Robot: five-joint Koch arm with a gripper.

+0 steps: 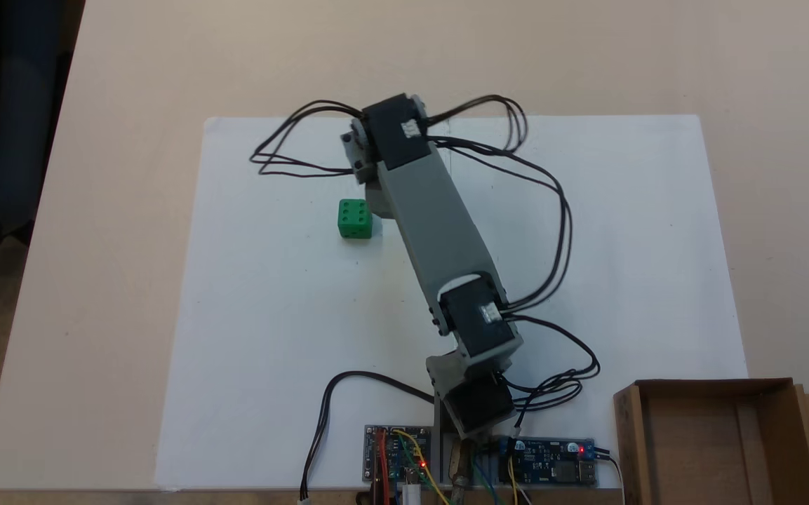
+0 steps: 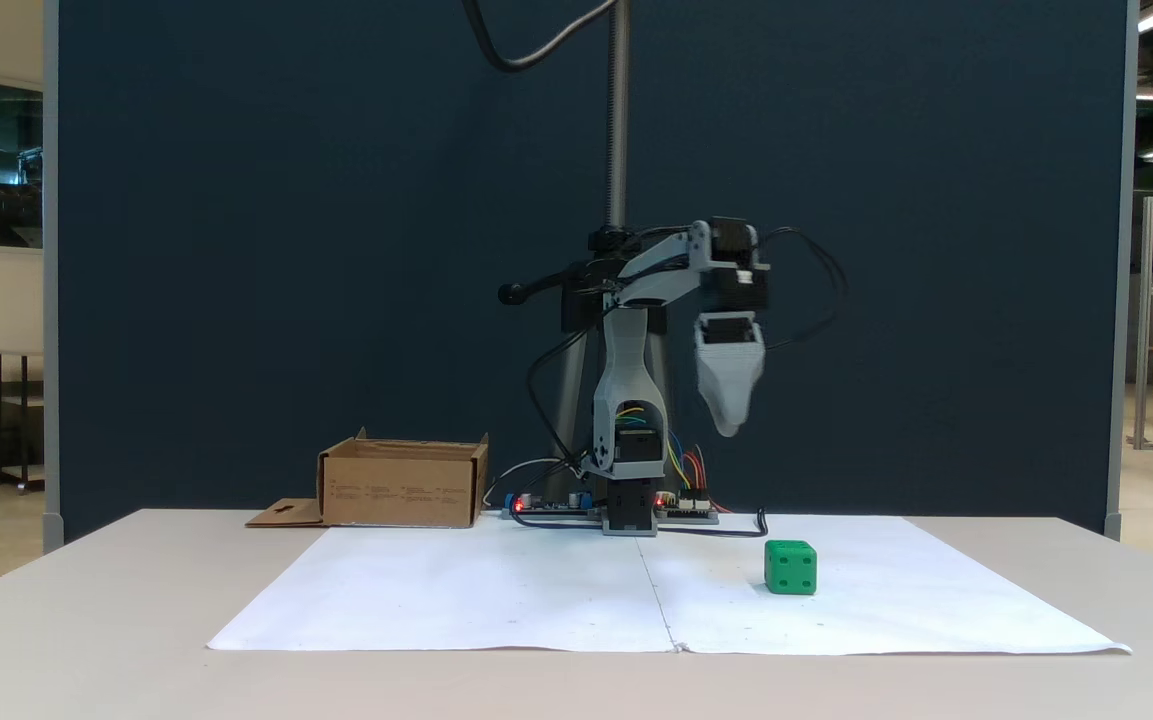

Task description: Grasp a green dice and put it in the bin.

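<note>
The grey plastic gripper (image 2: 729, 425) hangs high above the white paper sheet (image 2: 536, 590), its opening impossible to tell. The small bright green plastic dice (image 2: 790, 568) sits beneath; the shallow brown cardboard bin (image 2: 404, 486) bears unreadable print

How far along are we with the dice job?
Nothing is done yet. The green dice sits untouched on the white paper. In hand: the gripper hangs in the air above the dice, holding nothing. Left: descend, grasp, carry it to the bin, release.
</note>
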